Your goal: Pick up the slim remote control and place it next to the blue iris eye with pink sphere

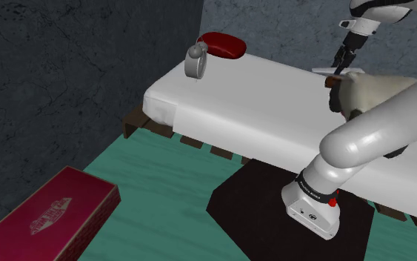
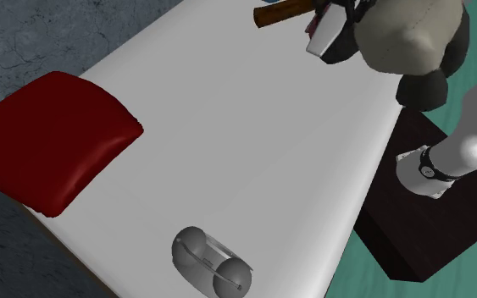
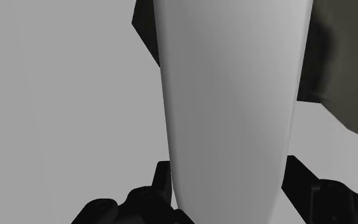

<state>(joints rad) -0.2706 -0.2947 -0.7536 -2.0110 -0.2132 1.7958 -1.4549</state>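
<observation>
My black gripper (image 1: 340,62) is shut on the slim white remote control (image 1: 328,72) near the bed's far side, at the shoulder view's upper right. In the wrist view the long white remote (image 3: 231,108) runs away from the gripper (image 3: 228,198), clasped between both fingers (image 3: 159,189). The second exterior view has the remote (image 2: 322,35) at its top edge. The alarm clock (image 1: 197,61) is grey, with two bells. The clock stands at the bed's other end, beside the dark red pillow (image 1: 222,44), far from the gripper. It also appears in the second exterior view (image 2: 212,262).
A beige and dark plush toy (image 1: 364,92) and a brown stick-like thing (image 2: 282,13) lie close to the gripper. The white bed (image 1: 258,111) is broad between remote and alarm clock. A dark red box (image 1: 47,216) lies on the green floor. The arm's stand (image 1: 288,207) is next to the bed.
</observation>
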